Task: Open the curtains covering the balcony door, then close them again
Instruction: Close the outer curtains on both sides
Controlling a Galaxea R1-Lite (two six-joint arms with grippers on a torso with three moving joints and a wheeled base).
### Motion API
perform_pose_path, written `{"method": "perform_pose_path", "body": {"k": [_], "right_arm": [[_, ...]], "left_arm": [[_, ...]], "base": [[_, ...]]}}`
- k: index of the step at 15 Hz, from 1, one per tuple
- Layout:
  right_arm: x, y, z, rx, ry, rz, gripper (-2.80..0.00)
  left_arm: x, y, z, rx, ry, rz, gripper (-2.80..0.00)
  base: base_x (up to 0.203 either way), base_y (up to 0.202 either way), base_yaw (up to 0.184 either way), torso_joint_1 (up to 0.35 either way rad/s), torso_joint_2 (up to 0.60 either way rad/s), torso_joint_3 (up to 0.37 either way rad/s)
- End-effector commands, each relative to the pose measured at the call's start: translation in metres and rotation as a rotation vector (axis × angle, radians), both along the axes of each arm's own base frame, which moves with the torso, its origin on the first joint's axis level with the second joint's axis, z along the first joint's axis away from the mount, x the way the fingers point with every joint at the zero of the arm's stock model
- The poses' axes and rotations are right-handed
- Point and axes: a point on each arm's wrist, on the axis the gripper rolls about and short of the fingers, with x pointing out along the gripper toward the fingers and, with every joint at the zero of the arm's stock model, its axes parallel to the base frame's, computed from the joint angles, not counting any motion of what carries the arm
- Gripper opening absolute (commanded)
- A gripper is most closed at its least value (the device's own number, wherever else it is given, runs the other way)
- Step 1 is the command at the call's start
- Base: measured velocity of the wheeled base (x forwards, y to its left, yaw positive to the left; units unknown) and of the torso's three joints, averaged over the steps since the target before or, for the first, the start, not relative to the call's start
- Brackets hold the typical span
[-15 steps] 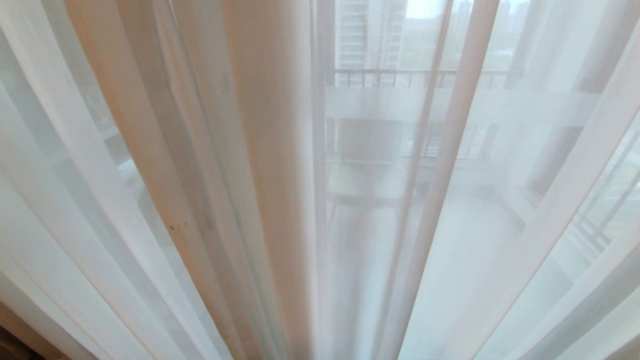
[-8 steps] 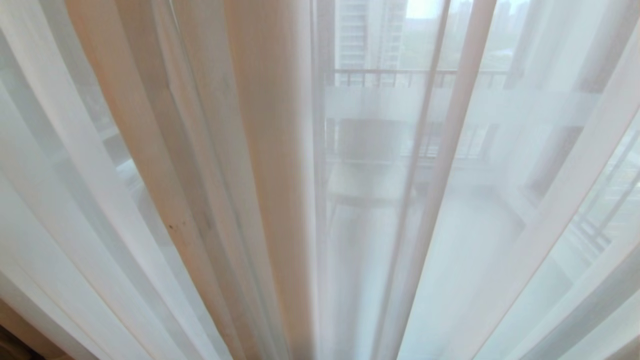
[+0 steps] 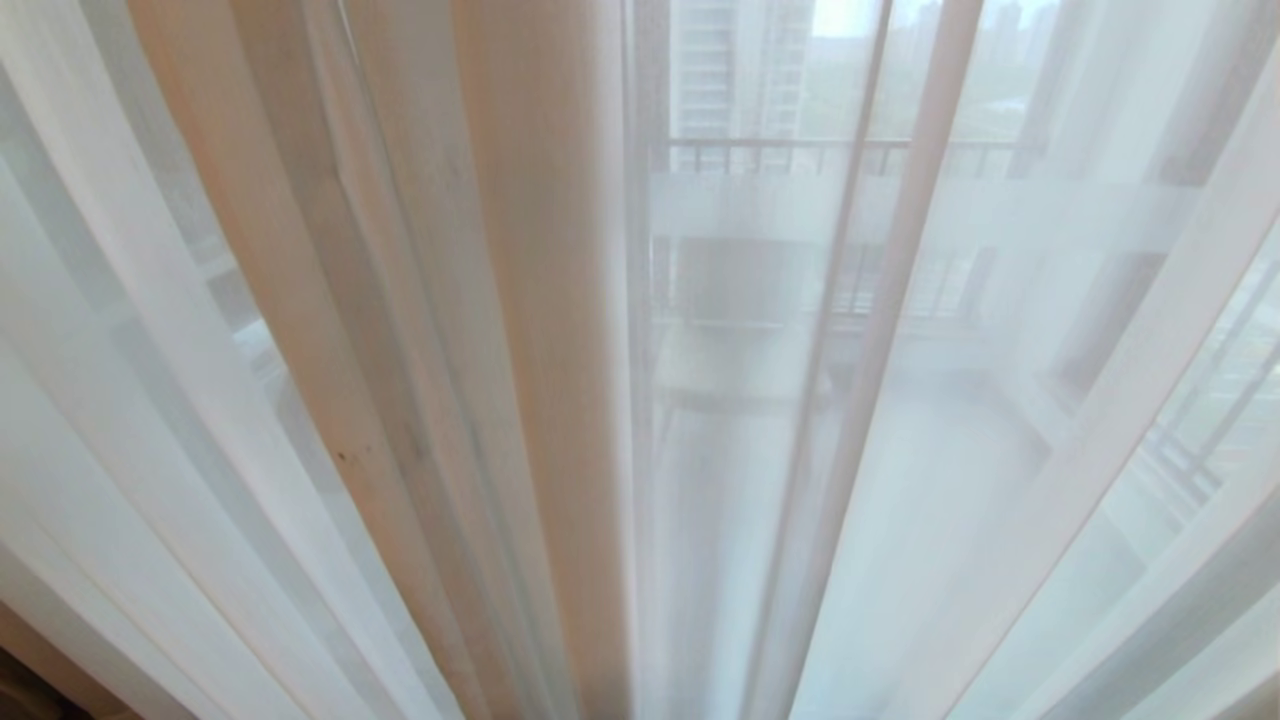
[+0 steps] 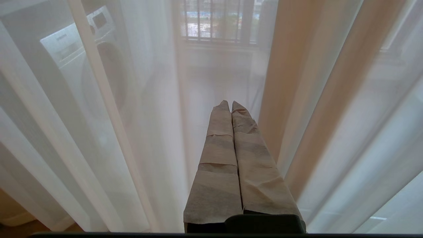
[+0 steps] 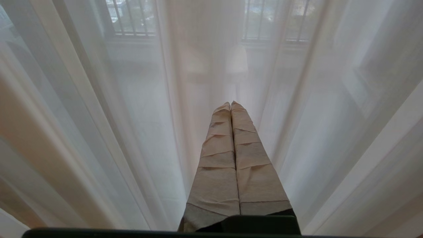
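wrist views show left fingers and right fingers clenched before drawn curtains.

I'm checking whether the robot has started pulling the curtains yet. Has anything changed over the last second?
Hardly anything. In the head view the sheer curtains show only a faint drift of their folds; nothing was taken hold of or let go. The beige fold hangs in place, the curtains are drawn, and the left gripper and right gripper are shut on nothing, close to the fabric.
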Motion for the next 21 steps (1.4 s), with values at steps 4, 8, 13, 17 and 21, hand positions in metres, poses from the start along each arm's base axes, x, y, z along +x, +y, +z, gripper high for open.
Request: {"method": "perform_pose_path", "body": {"k": [4, 8, 13, 17, 21], "right_arm": [[0.0000, 0.0000, 0.0001, 0.000, -0.001, 0.000, -2.80], [0.0000, 0.0000, 0.0001, 0.000, -0.001, 0.000, -2.80], [0.0000, 0.0000, 0.0001, 0.000, -0.001, 0.000, -2.80], [0.0000, 0.0000, 0.0001, 0.000, -0.001, 0.000, -2.80], [0.0000, 0.0000, 0.0001, 0.000, -0.001, 0.000, -2.80]], "left_arm": [[-0.0002, 0.0000, -0.0001, -0.001, -0.002, 0.000, -2.80], [-0.0002, 0.0000, 0.0000, -0.002, -0.004, 0.000, -2.80], [-0.0002, 0.0000, 0.0000, -0.002, -0.004, 0.000, -2.80], [-0.0002, 0.0000, 0.0000, -0.002, -0.004, 0.000, -2.80], [-0.0002, 0.0000, 0.0000, -0.002, -0.004, 0.000, -2.80]], "base": [[0.000, 0.000, 0.000, 0.000, 0.00, 0.000], [0.000, 0.000, 0.000, 0.000, 0.00, 0.000], [0.000, 0.000, 0.000, 0.000, 0.00, 0.000], [0.000, 0.000, 0.000, 0.000, 0.00, 0.000], [0.000, 0.000, 0.000, 0.000, 0.00, 0.000]]}}
